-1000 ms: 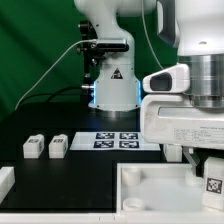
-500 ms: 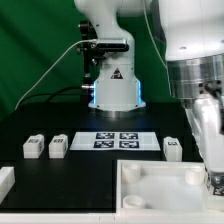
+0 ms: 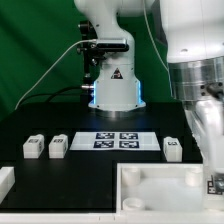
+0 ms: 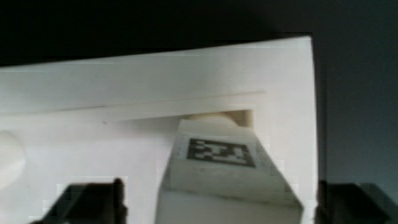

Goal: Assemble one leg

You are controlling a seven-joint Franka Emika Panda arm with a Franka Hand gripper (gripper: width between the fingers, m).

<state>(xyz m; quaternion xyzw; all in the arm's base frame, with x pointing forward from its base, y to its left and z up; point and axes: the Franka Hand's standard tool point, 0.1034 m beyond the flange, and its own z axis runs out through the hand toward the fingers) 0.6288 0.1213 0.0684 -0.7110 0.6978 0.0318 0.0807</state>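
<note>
White leg upright betw. spread fingers, arm down over tray corner.

Arm seen at exterior view's right, wrist pointed down. Gripper held with dark fingers spread wide apart; leg seen between them, contact not discernible.

A black table carries three loose legs, the marker board and a white tray-like piece.
</note>
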